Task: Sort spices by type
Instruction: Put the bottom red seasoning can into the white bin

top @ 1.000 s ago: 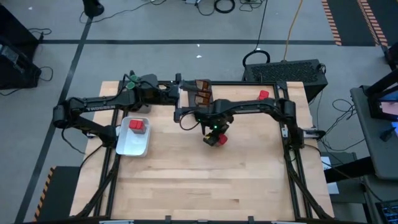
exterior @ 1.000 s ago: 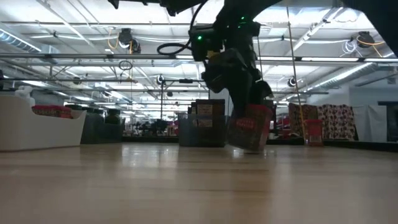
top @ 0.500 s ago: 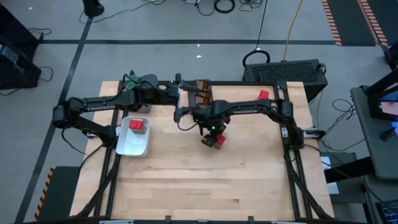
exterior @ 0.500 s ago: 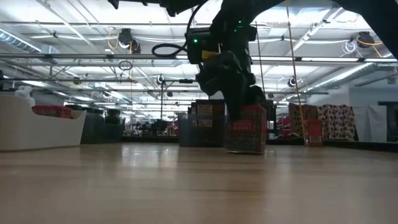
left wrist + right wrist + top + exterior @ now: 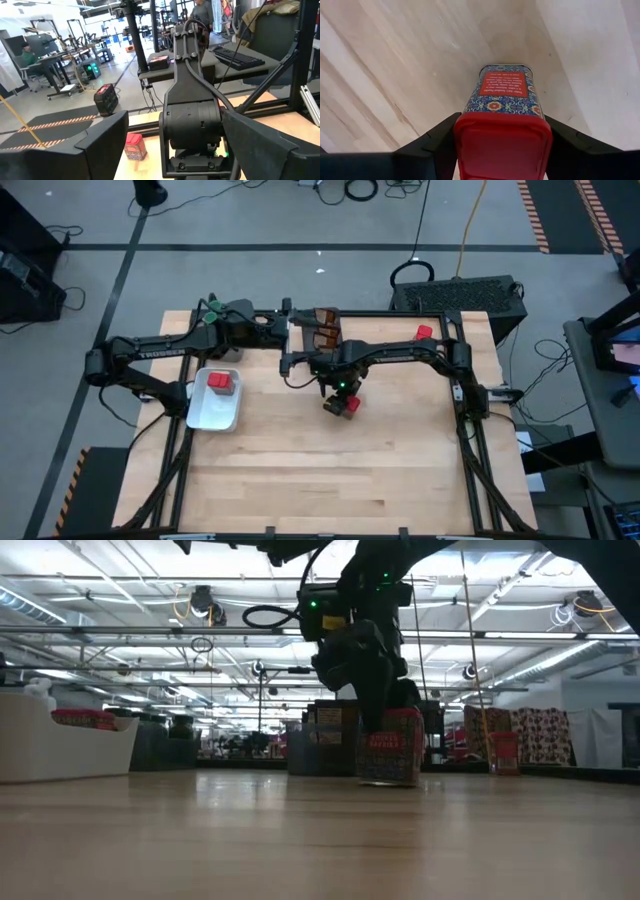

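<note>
A red-lidded spice container (image 5: 502, 100) with patterned blue sides stands upright on its base on the wooden table (image 5: 300, 470), near the middle. My right gripper (image 5: 502, 137) comes down on it from above and is part open around its top. My left gripper (image 5: 172, 150) hangs level and open above the table's far middle part, with nothing between its fingers. Two more red containers (image 5: 222, 383) lie in the white tray (image 5: 212, 415). Brown-orange packets (image 5: 325, 330) sit at the far edge, and a green-lidded jar (image 5: 211, 307) at the far left corner. My right gripper has the container's red lid (image 5: 470, 150) between its two fingers, one on each side. The fingers (image 5: 375, 690) point steeply down from above. The container stands upright with its base (image 5: 388, 778) on the table.
Another red container (image 5: 424, 333) stands at the far right by the frame. The near half of the table shows bare wood. The black frame rails (image 5: 470, 430) run along both sides.
My right gripper has rolled and lowered the red container. It hung tilted with its base off the table a second ago; now it stands upright on the wood, a little farther toward the table's left.
</note>
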